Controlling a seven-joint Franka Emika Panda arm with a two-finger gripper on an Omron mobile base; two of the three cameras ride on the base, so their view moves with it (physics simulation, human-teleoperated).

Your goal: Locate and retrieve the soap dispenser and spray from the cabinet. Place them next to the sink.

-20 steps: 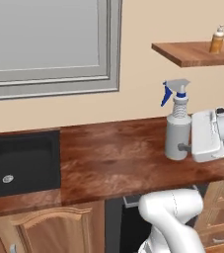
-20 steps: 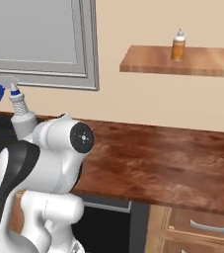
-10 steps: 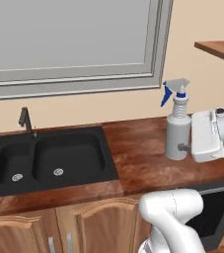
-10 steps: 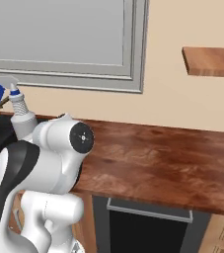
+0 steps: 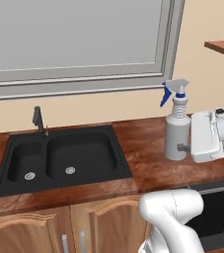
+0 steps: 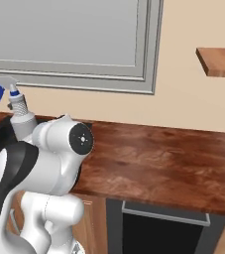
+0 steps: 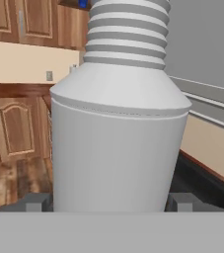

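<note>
One spray [image 5: 176, 136]: grey bottle, upright, blue trigger on top, held between the fingers of the tool [image 7: 108, 201]; seen from the left base, it hangs over the tabletop [image 5: 148, 158], right of the sink [image 5: 64, 158].
Tool: fingers [image 7: 34, 202] spread wide and pinching the spray's lower body from both sides, one finger at each flank.
One sink: black, two basins, two silver drain rings, one slim dark faucet [image 5: 38, 120] at its back edge.
One cabinet [image 6: 218, 62]: reddish-brown shelf board on the wall, well right of the spray.
One window [image 5: 79, 42]: grey frame, behind the sink.
</note>
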